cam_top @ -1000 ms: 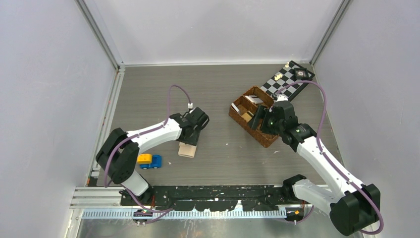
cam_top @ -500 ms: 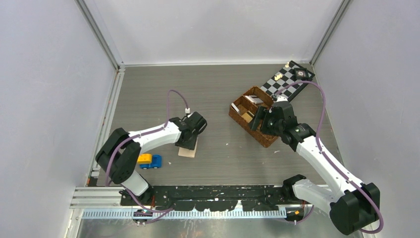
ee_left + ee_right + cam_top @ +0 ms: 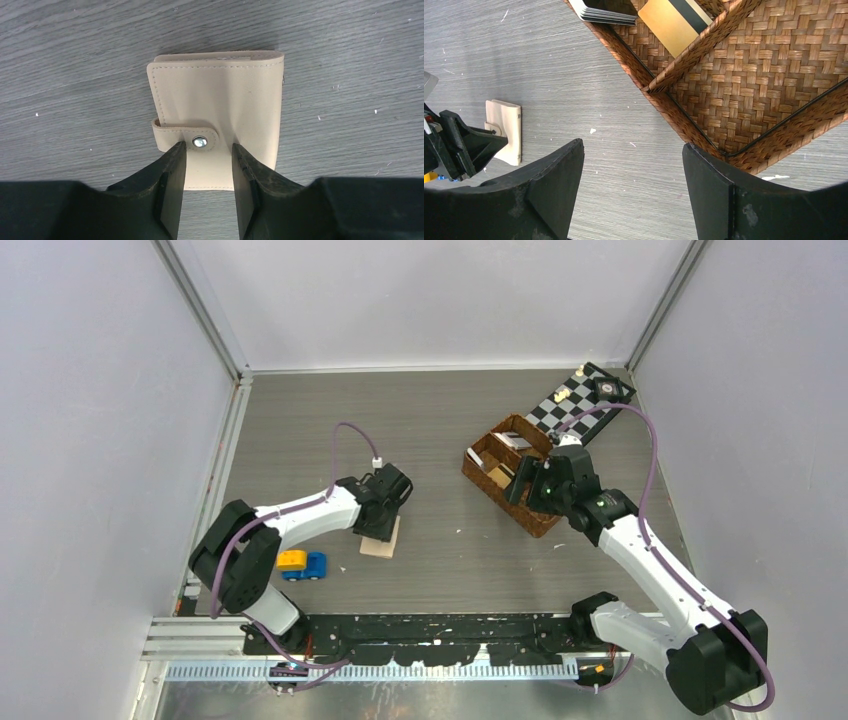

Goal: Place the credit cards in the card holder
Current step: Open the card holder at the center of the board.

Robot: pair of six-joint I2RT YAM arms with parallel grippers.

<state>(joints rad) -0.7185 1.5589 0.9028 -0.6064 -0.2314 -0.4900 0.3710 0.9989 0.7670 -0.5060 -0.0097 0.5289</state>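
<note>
Left claw (image 3: 207, 150): fingers slightly parted, empty, either side of the snap tab (image 3: 200, 142).
Card holder (image 3: 220, 95): snapped shut, flat on the bench (image 3: 75, 50).
Right claw (image 3: 631, 150): spread wide, empty, above the woven basket (image 3: 749, 75) rim.
Credit cards (image 3: 673, 17): in one basket compartment, tan one beside a stack.

Bright, even light from above. Shadows are soft and faint. Pictures look sharp; the table's (image 3: 75, 50) grain shows clearly.

Card stack (image 3: 606, 12) and yellow-tan card (image 3: 671, 20) partly beyond top edge; card holder (image 3: 220, 100) partly behind left fingers (image 3: 170, 190).
</note>
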